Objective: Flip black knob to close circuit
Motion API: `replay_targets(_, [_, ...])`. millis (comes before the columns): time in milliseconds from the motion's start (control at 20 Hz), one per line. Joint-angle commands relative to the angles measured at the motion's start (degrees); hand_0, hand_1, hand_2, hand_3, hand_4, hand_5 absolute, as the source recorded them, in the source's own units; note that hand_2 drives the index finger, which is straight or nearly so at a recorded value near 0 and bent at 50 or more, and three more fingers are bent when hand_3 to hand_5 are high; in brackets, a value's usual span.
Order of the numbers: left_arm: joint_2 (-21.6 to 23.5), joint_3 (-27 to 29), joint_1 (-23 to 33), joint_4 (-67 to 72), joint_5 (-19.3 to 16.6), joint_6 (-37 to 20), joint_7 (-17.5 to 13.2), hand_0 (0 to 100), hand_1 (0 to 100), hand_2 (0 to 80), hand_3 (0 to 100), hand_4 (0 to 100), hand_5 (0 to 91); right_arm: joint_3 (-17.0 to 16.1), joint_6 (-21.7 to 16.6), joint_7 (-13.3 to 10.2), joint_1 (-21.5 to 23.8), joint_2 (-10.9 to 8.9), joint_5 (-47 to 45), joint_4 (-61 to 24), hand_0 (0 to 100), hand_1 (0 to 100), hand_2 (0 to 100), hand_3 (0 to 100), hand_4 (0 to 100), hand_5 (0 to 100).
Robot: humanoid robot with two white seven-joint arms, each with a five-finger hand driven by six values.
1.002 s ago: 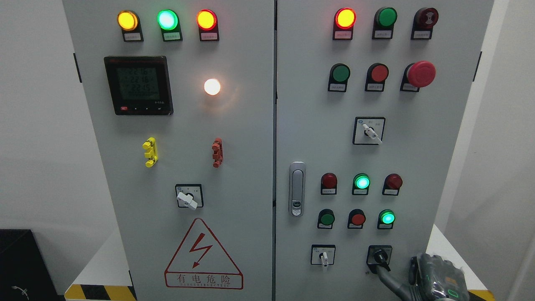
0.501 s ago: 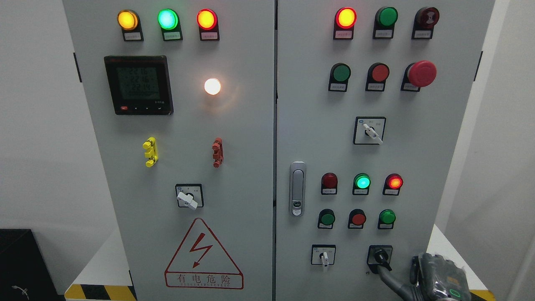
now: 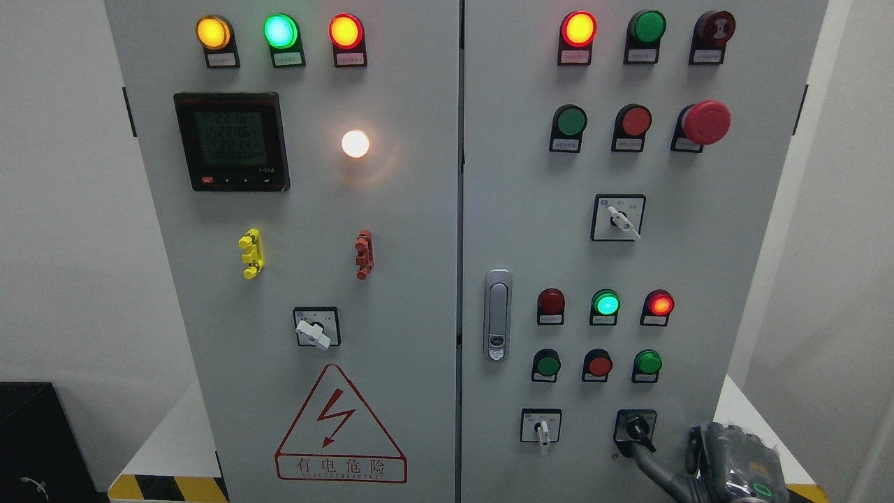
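Observation:
The black knob sits in a black square plate at the lower right of the cabinet's right door, its handle slanting down to the right. My right hand comes in at the bottom right corner. One dark finger stretches up-left, its tip right under the knob's lower end; the other fingers stay back by the palm and hold nothing. Above the knob, a red lamp and a green lamp glow, while the green button is dark. My left arm is out of view.
A white-handled selector sits left of the black knob, another higher up. A red mushroom stop button juts out at the upper right. The door latch is near the seam. The left door carries a meter.
The red lamp above the knob has lit and the green button below it has gone dark. My right hand has stayed practically still.

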Motion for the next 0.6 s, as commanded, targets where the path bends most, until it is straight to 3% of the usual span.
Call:
replay_targets(0, [0.0,-1.2,0.0,1.2,-1.2,0.0,0.0,0,0,0.0,0,0,0.0,-0.3,0.0,-0.2,0.1,-1.07,-0.2,-0.7,0,14,77,96,78,80])
replay_targets(551, [0.0,-1.1,0.0,1.2,-1.2,0.0,0.0,0,0,0.0,0,0,0.0,-0.4,0.0,0.3,0.4,-1.07,-0.2,-1.1,0,15,77,96,78,80])
